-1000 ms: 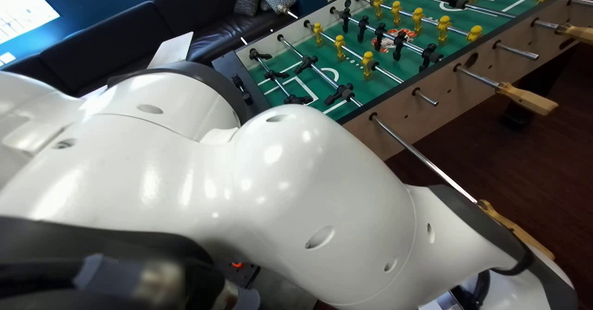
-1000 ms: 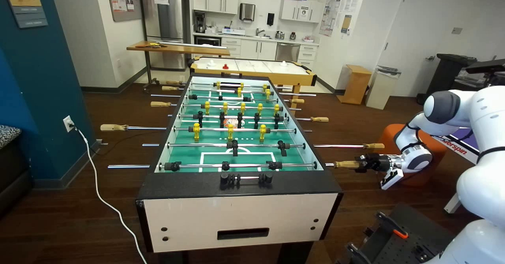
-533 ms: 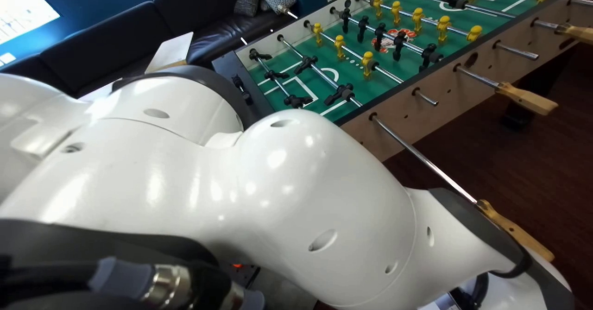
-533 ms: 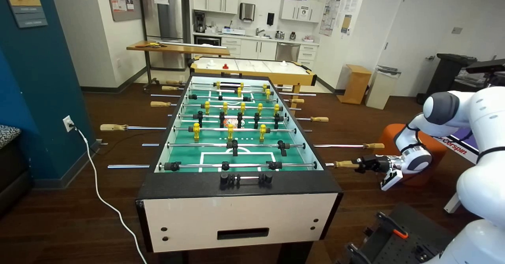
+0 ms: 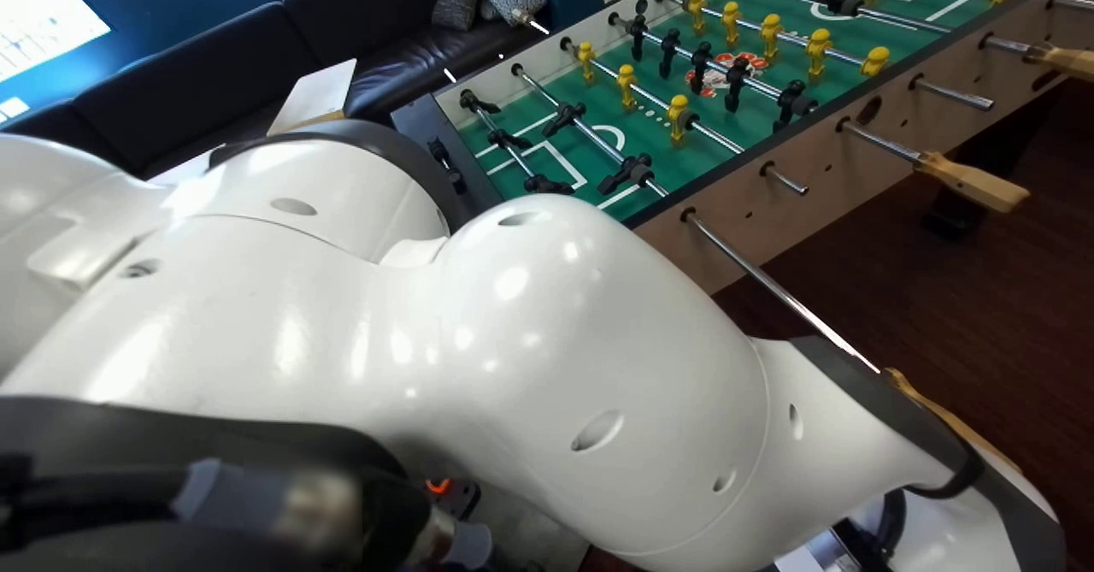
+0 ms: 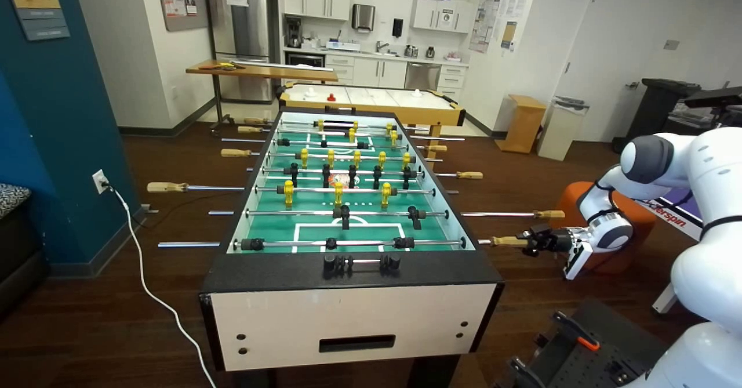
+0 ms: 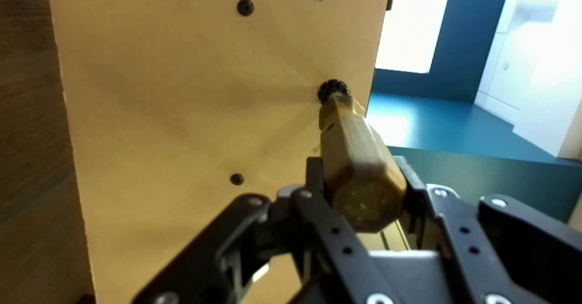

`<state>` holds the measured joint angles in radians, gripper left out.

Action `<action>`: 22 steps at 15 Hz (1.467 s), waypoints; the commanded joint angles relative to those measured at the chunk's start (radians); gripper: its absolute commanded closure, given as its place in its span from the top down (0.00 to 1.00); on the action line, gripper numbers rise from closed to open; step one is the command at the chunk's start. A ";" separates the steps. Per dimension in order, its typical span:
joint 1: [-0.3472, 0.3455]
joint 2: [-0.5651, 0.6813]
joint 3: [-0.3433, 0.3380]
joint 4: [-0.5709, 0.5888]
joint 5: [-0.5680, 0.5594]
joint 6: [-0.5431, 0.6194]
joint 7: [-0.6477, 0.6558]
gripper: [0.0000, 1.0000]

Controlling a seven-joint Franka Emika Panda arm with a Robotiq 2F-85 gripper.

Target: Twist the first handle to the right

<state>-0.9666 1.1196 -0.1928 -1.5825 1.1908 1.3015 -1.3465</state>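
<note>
The first handle, a faceted wooden grip (image 7: 352, 145), runs away from the camera toward the table's side wall, its round end facing me in the wrist view. My gripper (image 7: 362, 176) is shut on it, with one black finger pressed along each side near the end. In an exterior view the same handle (image 6: 508, 241) sits on the nearest rod, and the gripper (image 6: 531, 240) clasps its outer end. The black figures on that rod (image 6: 331, 243) lie nearly level. Elsewhere, in an exterior view, the arm (image 5: 547, 341) hides both gripper and handle.
Just beyond the gripped handle, a second wooden handle (image 6: 549, 214) sticks out far on its rod, close to the arm. The foosball table (image 6: 353, 272) stands beside the robot. An orange stool (image 6: 632, 234) is behind the wrist.
The gripper has closed on the handle and turned slightly with its camera bracket. In an exterior view the arm has shifted up a little, covering more of the second handle. The near rod's figures have tipped slightly.
</note>
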 commanded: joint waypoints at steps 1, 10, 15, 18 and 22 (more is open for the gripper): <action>-0.002 -0.026 0.001 0.007 -0.058 -0.129 0.117 0.15; 0.003 0.019 -0.001 0.034 -0.011 -0.014 0.116 0.15; -0.010 0.025 0.004 0.065 -0.031 -0.116 0.401 0.15; -0.011 0.025 0.001 0.081 -0.050 -0.130 0.539 0.15; -0.021 0.038 0.006 0.115 -0.071 -0.166 0.701 0.15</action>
<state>-0.9657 1.1606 -0.1907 -1.5082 1.1580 1.2626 -0.7716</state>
